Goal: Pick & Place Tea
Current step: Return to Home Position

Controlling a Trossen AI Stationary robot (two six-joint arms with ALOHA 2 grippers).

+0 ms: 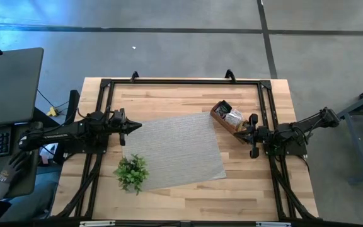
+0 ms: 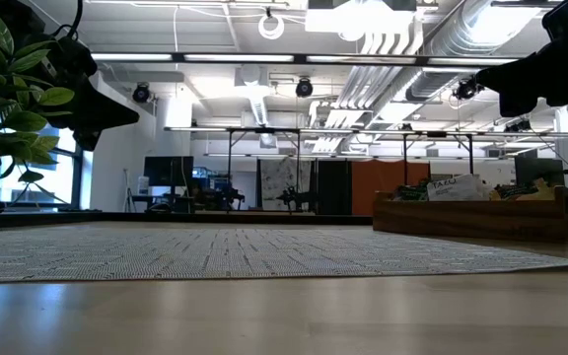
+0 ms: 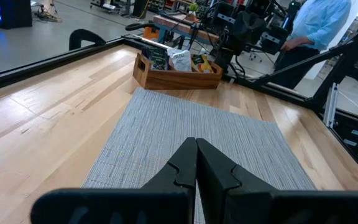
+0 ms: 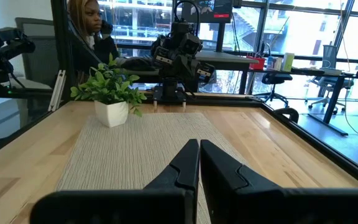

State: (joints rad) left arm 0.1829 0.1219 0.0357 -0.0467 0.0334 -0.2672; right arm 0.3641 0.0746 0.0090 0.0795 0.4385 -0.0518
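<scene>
Both claws are clenched on nothing. The left gripper [image 1: 136,125] hangs over a corner of the grey woven mat [image 1: 175,151], with the potted plant [image 1: 132,171] near it. The right gripper [image 1: 247,133] is just beside the wooden organizer [image 1: 215,113], where the tea sachets [image 1: 232,118] lie. Beyond the wooden table [image 1: 169,94] there is a concrete floor [image 1: 169,50] and a person [image 4: 89,25] at a desk.

Grey woven mat [image 1: 172,151] lies centred on pale wooden table [image 1: 169,94]. Brown wooden organizer [image 1: 221,117] holding tea sachets [image 1: 234,118] stands beside its far-right corner; green potted plant [image 1: 132,172], near-left corner.
</scene>
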